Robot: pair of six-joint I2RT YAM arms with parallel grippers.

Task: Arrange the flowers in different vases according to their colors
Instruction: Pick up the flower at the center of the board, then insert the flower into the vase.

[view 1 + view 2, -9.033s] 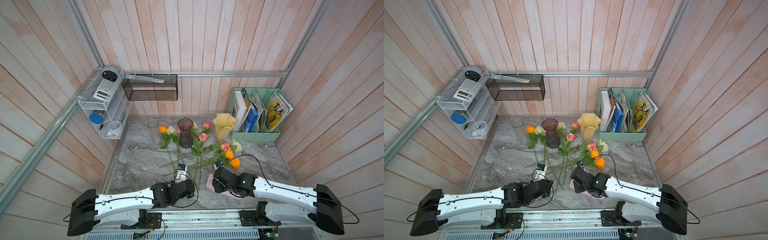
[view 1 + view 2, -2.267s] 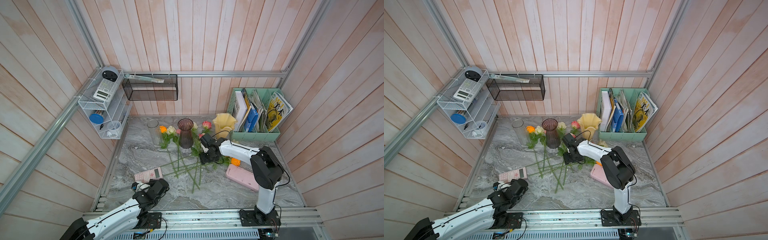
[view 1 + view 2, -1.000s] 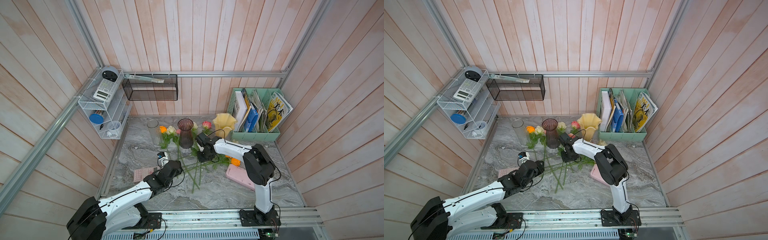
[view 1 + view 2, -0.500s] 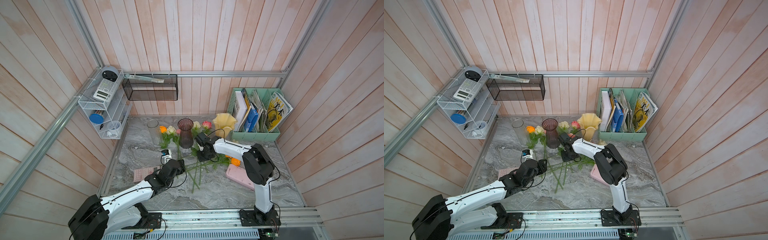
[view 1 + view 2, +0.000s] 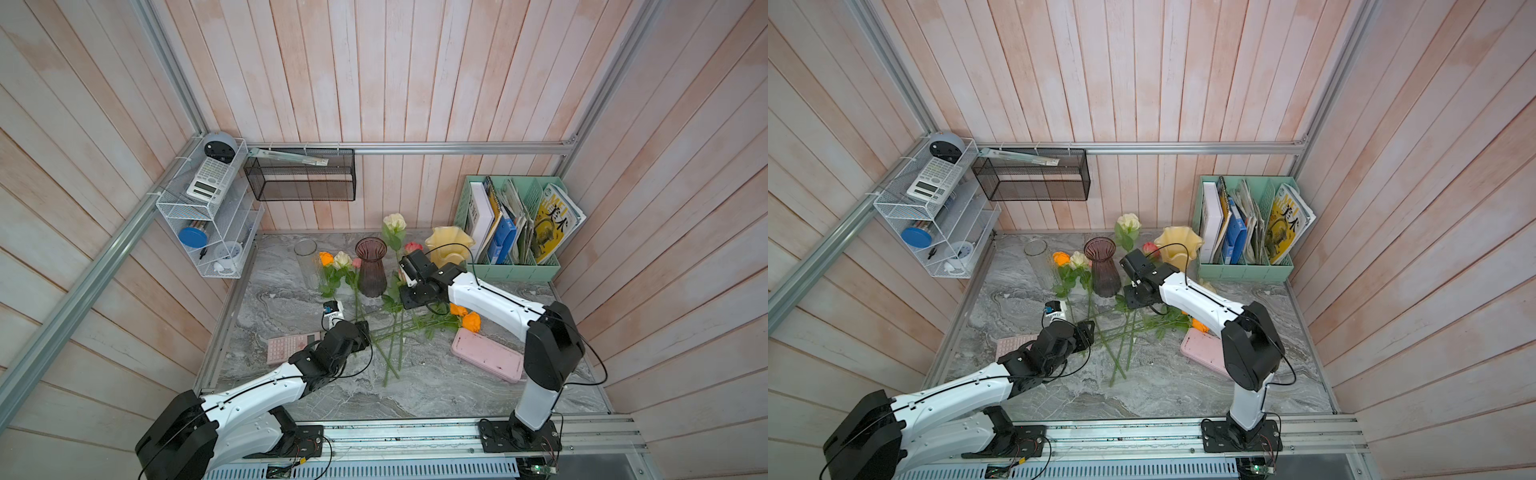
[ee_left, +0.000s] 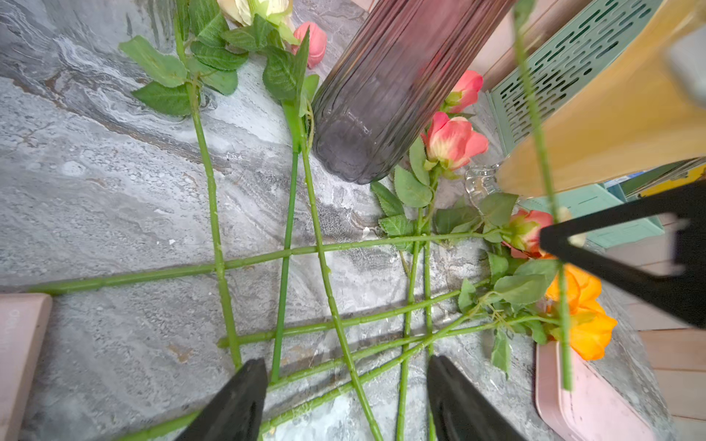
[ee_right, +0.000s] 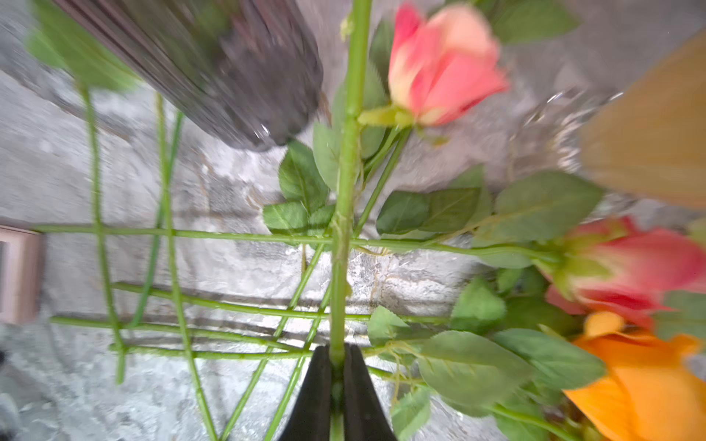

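1. Cream-white rose (image 5: 394,222): stem clamped in closed right fingers (image 7: 311,397), raised roughly upright between purple vase (image 5: 371,266) and yellow vase (image 5: 449,245), at the counter's (image 5: 436,386) 12 o'clock side.
2. Loose flowers (image 6: 324,248): stems crossed, lying at counter centre.
3. Left fingers (image 6: 233,404): open, empty, over stem ends at the pile's 9 o'clock.

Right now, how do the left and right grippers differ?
The left gripper has its fingers spread and empty; the right gripper has its fingers shut on a green stem. The left gripper hangs over the crossed stems lying on the table; the right gripper sits farther back, beside the purple vase, holding its stem above the pile. Both point down at the flowers.
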